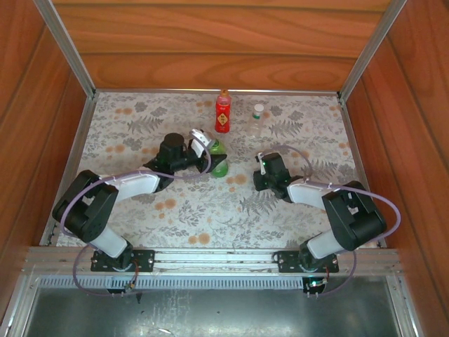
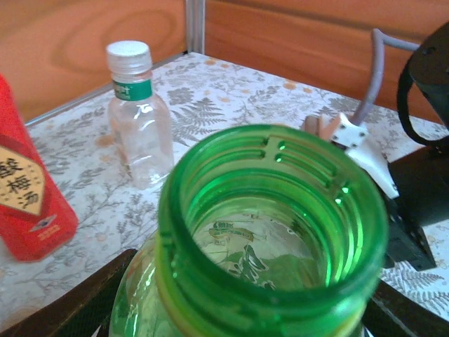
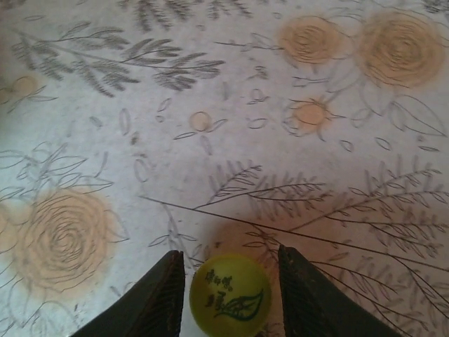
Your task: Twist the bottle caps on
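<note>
overhead: small green plastic bottle (image 1: 219, 163) is near mid-cloth, neck open, no cap on it. left gripper (image 1: 209, 156) reaches it from its 9 o'clock. on the left wrist view we see dark fingers (image 2: 77, 309) close on both flanks of the bottle; we cannot tell whether they press it.

right gripper (image 3: 230, 254) sits at the bottle's 3 o'clock, apart from it. its jaws stand slightly wider than the round yellow-green screw cap (image 3: 230, 295), which lies flat on the floral cloth (image 3: 210, 105) between the tips, with a thin gap each side. nothing is gripped there.

red labelled bottle (image 1: 223, 116) is at 12 o'clock, orange cap (image 1: 224, 93) on. small clear bottle (image 2: 140, 133) is at 1 o'clock, white cap (image 2: 128, 55) on.
</note>
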`<move>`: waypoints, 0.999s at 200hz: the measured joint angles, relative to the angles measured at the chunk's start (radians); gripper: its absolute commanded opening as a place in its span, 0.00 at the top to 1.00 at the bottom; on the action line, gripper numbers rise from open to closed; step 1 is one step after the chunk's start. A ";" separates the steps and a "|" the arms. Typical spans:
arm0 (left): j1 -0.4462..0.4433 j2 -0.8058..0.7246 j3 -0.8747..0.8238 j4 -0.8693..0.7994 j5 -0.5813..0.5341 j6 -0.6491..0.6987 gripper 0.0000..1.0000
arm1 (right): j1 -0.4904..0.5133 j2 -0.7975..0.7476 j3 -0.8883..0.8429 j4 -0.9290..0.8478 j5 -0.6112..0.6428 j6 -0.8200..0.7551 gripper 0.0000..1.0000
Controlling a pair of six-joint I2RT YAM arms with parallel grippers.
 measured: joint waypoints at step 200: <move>-0.050 0.005 -0.043 0.026 -0.023 0.069 0.13 | 0.000 -0.338 0.023 -0.019 -0.116 0.040 0.00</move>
